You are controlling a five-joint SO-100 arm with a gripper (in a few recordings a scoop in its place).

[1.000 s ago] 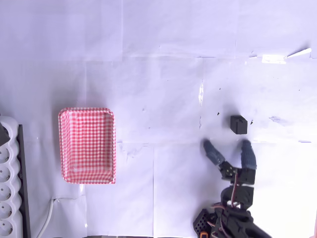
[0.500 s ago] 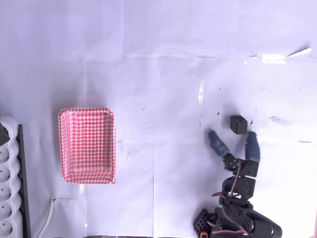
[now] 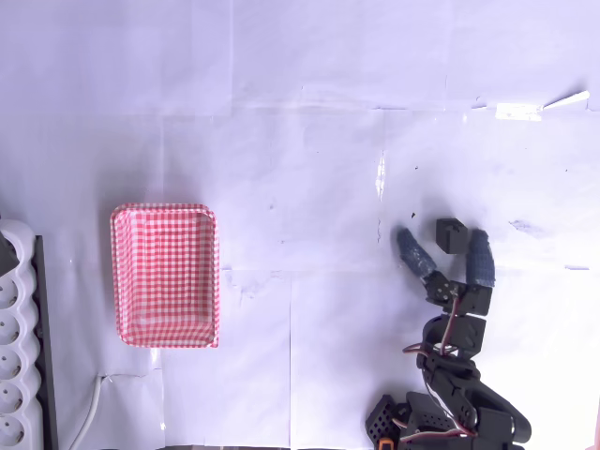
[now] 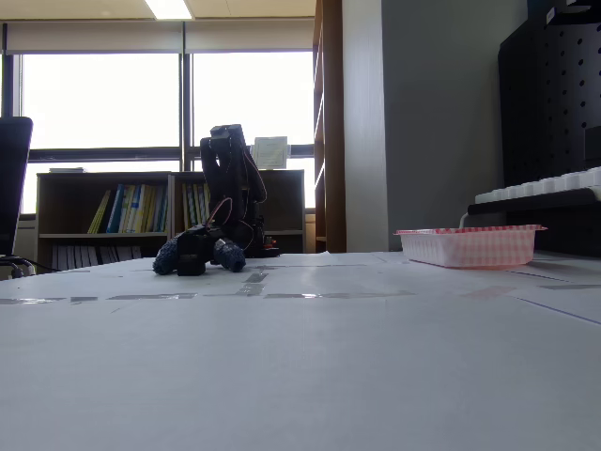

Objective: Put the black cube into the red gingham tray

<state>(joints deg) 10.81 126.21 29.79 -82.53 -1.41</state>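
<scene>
Low on the table (image 4: 300, 376), spread blue-tipped fingers (image 4: 167, 256) flank the black cube (image 4: 192, 263); the red gingham tray (image 4: 470, 245) sits far off to one side.

In the overhead view the red gingham tray (image 3: 165, 275) is the landmark: the power strip (image 3: 17, 347) lies just left of it, the black cube (image 3: 452, 235) well to its right (between the gripper (image 3: 444, 253) fingers).

A small matte black cube (image 3: 452, 235) is showing against the white paper-covered tabletop (image 3: 309, 150). The shallow rectangular tray (image 3: 165, 275) is wearing red-and-white gingham checks. Blue fingertips (image 3: 480, 259) are tipping the dark arm.
</scene>
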